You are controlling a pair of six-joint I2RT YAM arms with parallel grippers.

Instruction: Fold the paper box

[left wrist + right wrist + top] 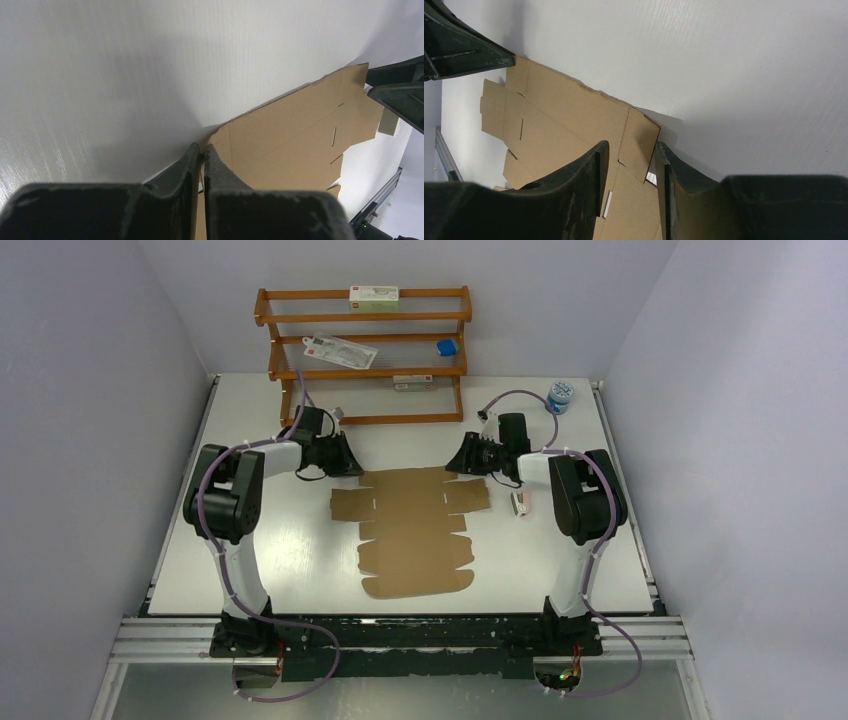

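Flat paper box (415, 530) at desk (250, 570) centre. Left tool (202, 148) pinched on its far-left corner; right tool (631, 146) open astride far-right flap. Rack (365, 350) far edge, jar (560, 396) far-right corner.

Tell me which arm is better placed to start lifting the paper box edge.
Left. The left tool is shut on a far corner of the flat paper box; the right tool only straddles the opposite flap, jaws apart, gripping nothing.
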